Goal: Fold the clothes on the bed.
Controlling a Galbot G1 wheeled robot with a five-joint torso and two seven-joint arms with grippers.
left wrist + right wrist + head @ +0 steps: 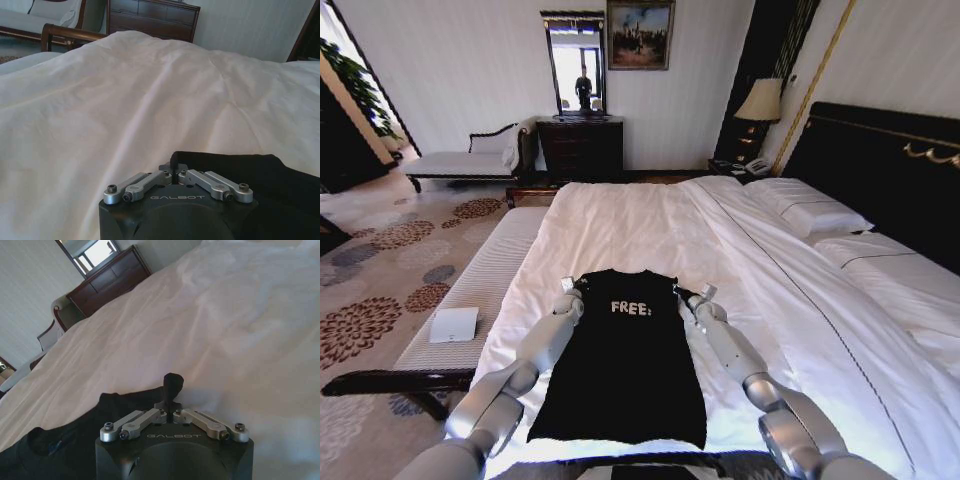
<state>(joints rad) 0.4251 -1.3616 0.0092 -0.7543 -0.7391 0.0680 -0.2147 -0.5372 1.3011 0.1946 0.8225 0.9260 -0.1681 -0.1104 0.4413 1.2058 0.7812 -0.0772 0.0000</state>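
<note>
Black T-shirt (625,355) lies between left gripper (570,287) and right gripper (697,296).

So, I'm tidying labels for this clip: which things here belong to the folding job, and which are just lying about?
Job: black T-shirt, bed, left gripper and right gripper, each shut on a shoulder corner.
Lying about: striped bench, white pad on it, pillows, lamp, dresser.

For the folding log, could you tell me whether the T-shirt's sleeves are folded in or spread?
Folded in: the T-shirt lies as a narrow strip, no sleeves sticking out. Left gripper and right gripper pinch its top corners.
</note>
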